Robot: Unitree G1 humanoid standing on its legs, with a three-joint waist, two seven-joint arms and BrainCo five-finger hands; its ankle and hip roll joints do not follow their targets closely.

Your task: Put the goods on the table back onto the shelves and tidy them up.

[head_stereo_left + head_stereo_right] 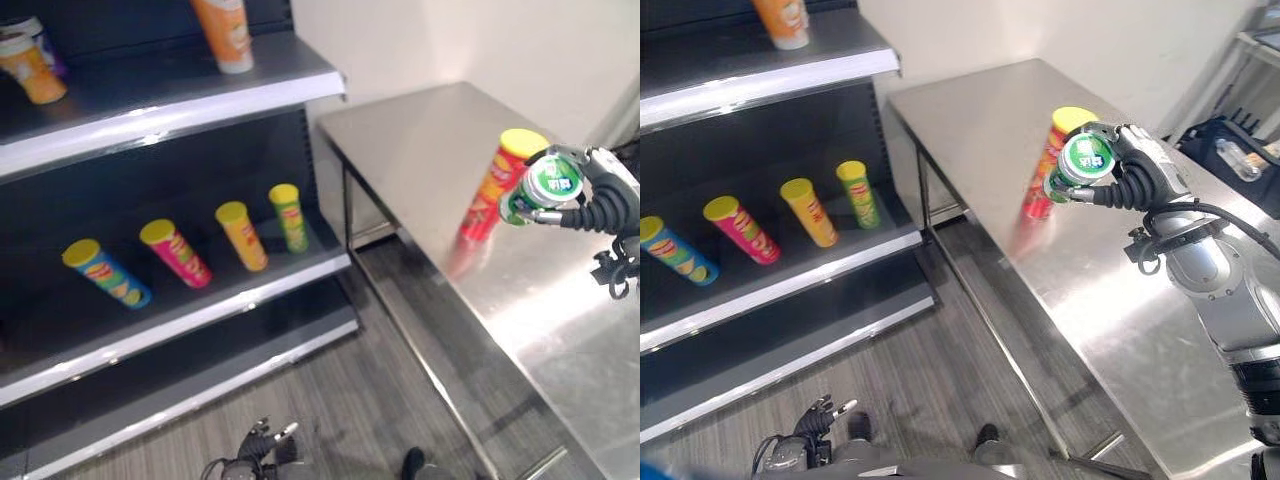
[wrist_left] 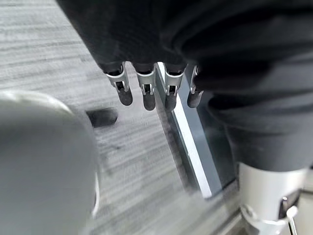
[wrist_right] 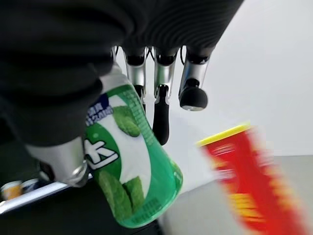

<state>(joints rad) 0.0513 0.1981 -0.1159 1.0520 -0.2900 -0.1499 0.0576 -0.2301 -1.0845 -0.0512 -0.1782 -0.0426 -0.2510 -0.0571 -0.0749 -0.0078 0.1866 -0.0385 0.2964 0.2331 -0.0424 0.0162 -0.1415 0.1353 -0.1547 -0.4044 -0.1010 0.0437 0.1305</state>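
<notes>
Eye views: right hand (image 1: 1137,170) is up over the steel table (image 1: 980,120), fingers curled round a green bottle (image 1: 1080,165) held roughly upright in the grip, lid end facing the camera. Red can w/ yellow lid (image 1: 1048,165) stands upright on the table just behind it. Shelf (image 1: 180,95) on the left: four yellow-lidded cans on the mid board, an orange can (image 1: 228,32) on the upper board. Left hand (image 1: 258,445) hangs low near the floor.

Left wrist view: left hand (image 2: 146,88) fingers straight, relaxed, holding nothing, over grey floor.

Right wrist view: green bottle (image 3: 129,166) is pinned between thumb and fingers (image 3: 161,110), fingers wrapped over its far side; red can (image 3: 252,181) is beyond.
</notes>
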